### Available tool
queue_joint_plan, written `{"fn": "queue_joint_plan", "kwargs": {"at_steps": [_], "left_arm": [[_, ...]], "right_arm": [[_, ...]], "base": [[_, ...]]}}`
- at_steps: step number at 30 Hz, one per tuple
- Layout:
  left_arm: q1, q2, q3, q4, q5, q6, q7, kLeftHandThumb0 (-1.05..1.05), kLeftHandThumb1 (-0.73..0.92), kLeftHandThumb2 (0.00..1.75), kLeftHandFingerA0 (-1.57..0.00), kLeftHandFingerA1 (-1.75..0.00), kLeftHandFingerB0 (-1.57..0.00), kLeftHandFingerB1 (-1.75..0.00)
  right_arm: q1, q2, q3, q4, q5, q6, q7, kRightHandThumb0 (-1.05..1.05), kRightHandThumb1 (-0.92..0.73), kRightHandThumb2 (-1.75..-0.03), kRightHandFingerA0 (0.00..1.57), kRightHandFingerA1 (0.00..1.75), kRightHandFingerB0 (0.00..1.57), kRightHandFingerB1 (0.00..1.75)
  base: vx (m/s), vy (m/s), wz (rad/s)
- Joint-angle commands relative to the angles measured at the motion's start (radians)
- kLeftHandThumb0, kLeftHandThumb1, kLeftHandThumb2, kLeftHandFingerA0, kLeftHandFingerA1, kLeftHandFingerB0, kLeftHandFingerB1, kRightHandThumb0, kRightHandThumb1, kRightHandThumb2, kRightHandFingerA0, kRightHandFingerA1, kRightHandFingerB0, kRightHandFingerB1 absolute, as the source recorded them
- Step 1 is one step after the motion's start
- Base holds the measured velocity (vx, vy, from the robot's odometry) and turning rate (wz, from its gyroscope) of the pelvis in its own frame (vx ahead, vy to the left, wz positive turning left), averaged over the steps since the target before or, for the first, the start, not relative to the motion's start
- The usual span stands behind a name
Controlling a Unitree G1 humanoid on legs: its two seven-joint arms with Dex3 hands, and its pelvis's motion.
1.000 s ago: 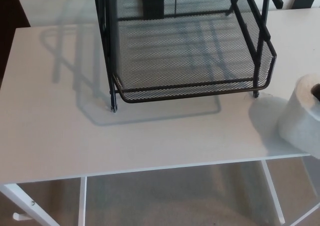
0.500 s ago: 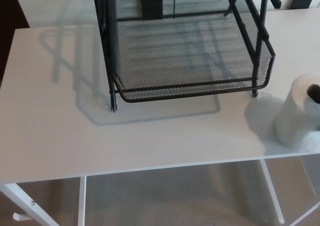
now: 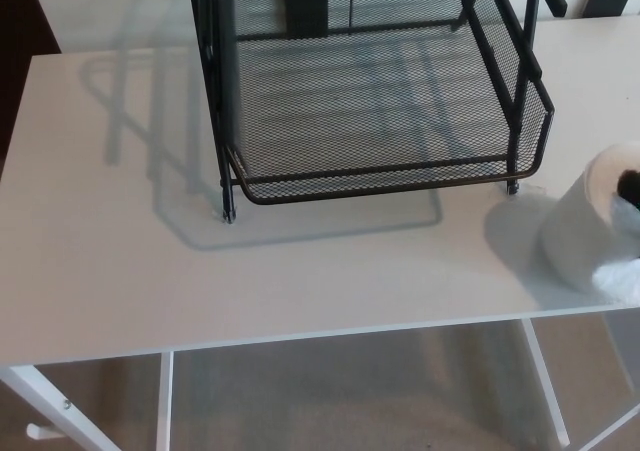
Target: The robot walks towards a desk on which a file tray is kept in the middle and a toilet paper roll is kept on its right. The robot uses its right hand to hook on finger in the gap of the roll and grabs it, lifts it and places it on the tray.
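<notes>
Since the earlier frame the toilet paper roll (image 3: 582, 229) has moved a little to the robot's left, closer to the file tray (image 3: 380, 176), and more of its side can be seen. It is at the right end of the white surface (image 3: 120, 261), near the front edge, and it leans a little. I cannot tell if its bottom rests on the surface or is lifted from it. The roll is near the front right corner of the tray, but it does not touch it, and its grey shadow lies on the surface between them.

Only a small dark part of the right hand (image 3: 631, 185) shows, at the hole in the top of the roll, cut by the picture edge. I cannot tell if this hand is spread or pressed together. The left hand does not show.

The black mesh tray stands in the middle of the surface, and its lower level holds nothing. Under the surface are the white legs (image 3: 165, 401) and a grey floor (image 3: 350, 391).
</notes>
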Motion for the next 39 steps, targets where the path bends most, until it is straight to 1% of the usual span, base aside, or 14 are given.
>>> {"fn": "queue_joint_plan", "kwargs": {"at_steps": [1, 3, 5, 7, 10, 12, 15, 18, 19, 20, 27, 29, 31, 39], "left_arm": [[0.006, 0.009, 0.012, -0.001, 0.002, -0.032, 0.023, -0.97, 0.55, 1.1, -0.68, -1.04, -0.55, -0.95], [0.007, 0.01, 0.009, -0.002, 0.005, -0.031, 0.02, -0.98, 0.66, 0.89, -0.63, -1.09, -0.51, -1.01], [0.001, 0.013, 0.011, 0.01, 0.002, -0.027, 0.016, -1.05, 0.5, 1.1, -0.68, -1.04, -0.55, -0.95], [-0.005, 0.015, 0.005, 0.03, 0.012, -0.032, 0.024, -1.0, 0.67, 0.86, -0.65, -1.1, -0.52, -1.01], [-0.023, 0.012, 0.0, 0.056, 0.016, -0.034, 0.033, -0.98, 0.56, 1.08, -0.71, -1.04, -0.58, -0.96], [-0.024, 0.013, 0.0, 0.058, 0.012, -0.033, 0.028, -0.99, 0.66, 0.88, -0.65, -1.07, -0.52, -1.0], [-0.019, 0.011, 0.013, 0.054, -0.005, -0.026, 0.01, -0.99, 0.64, 0.87, -0.6, -1.08, -0.49, -1.01], [-0.009, 0.013, 0.014, 0.031, -0.007, -0.013, 0.002, -1.0, 0.63, 0.89, -0.59, -1.12, -0.44, -1.04], [-0.012, 0.012, 0.017, 0.035, -0.009, -0.011, 0.004, -0.99, 0.63, 0.88, -0.61, -1.09, -0.48, -1.01], [-0.074, 0.002, 0.002, 0.092, 0.012, -0.006, 0.03, -0.71, 0.84, 0.65, -0.43, -0.5, -0.3, -0.39], [-0.106, 0.005, -0.016, 0.127, 0.022, -0.021, 0.023, -0.73, 0.85, 0.65, -0.41, -0.51, -0.28, -0.4], [-0.106, 0.008, -0.031, 0.132, 0.034, -0.026, 0.028, -0.74, 0.86, 0.66, -0.42, -0.5, -0.29, -0.39], [-0.109, 0.007, -0.028, 0.136, 0.026, -0.019, 0.028, -0.74, 0.85, 0.65, -0.42, -0.49, -0.3, -0.39], [-0.121, -0.004, -0.013, 0.149, 0.008, -0.024, 0.025, -0.71, 0.84, 0.65, -0.42, -0.51, -0.3, -0.39]], "right_arm": [[0.032, -0.013, -0.055, -0.022, -0.002, -0.111, -0.11, -0.24, -0.64, -0.73, 0.93, 1.56, 0.92, 0.82], [0.037, -0.017, -0.094, -0.051, 0.021, -0.111, -0.09, -0.23, -0.64, -0.82, 0.93, 1.54, 0.92, 0.86], [0.031, -0.045, -0.155, -0.132, 0.039, -0.064, -0.027, -0.21, -0.68, -0.69, 0.91, 1.42, 0.91, 0.74], [0.016, -0.055, -0.225, -0.186, 0.098, -0.028, 0.042, -0.17, -0.71, -0.68, 0.88, 1.37, 0.89, 0.81], [-0.039, -0.099, -0.345, -0.246, 0.174, 0.01, 0.12, -0.16, -0.74, -0.73, 0.9, 1.28, 0.89, 0.85], [-0.062, -0.106, -0.378, -0.245, 0.19, 0.02, 0.139, -0.17, -0.74, -0.75, 0.9, 1.31, 0.89, 0.87], [-0.118, -0.135, -0.426, -0.234, 0.211, 0.022, 0.163, -0.18, -0.72, -0.73, 0.9, 1.58, 0.91, 0.88], [-0.193, -0.179, -0.443, -0.176, 0.224, -0.015, 0.18, -0.19, -0.69, -0.77, 0.91, 1.5, 0.9, 0.85], [-0.224, -0.187, -0.441, -0.186, 0.223, 0.02, 0.201, -0.21, -0.7, -0.78, 0.87, 1.53, 0.87, 0.9], [-0.286, -0.19, -0.43, -0.166, 0.222, 0.015, 0.2, -0.23, -0.71, -0.75, 0.86, 1.53, 0.88, 0.83], [-0.513, -0.11, -0.345, -0.187, 0.234, 0.047, 0.223, -0.22, -0.7, -0.74, 0.9, 1.43, 0.88, 0.92], [-0.575, -0.081, -0.284, -0.197, 0.216, 0.074, 0.268, -0.25, -0.68, -0.6, 0.84, 1.5, 0.89, 0.63], [-0.61, -0.058, -0.259, -0.18, 0.258, 0.071, 0.311, -0.22, -0.66, -0.63, 0.83, 1.5, 0.88, 0.69], [-0.739, 0.111, 0.005, -0.044, 0.218, 0.108, 0.484, -0.18, -0.71, -0.71, 0.91, 1.17, 0.94, 0.69]], "base": [[0.0, 0.0, 0.0], [0.0, 0.0, 0.0], [0.0, 0.0, 0.0], [0.0, 0.0, 0.0], [0.0, 0.0, 0.0], [0.0, 0.0, 0.0], [0.0, 0.0, 0.0], [0.0, 0.0, 0.0], [0.0, 0.0, 0.0], [0.0, 0.0, 0.0], [0.0, 0.0, 0.0], [0.0, 0.0, 0.0], [0.0, 0.0, 0.0], [0.0, 0.0, 0.0]]}}
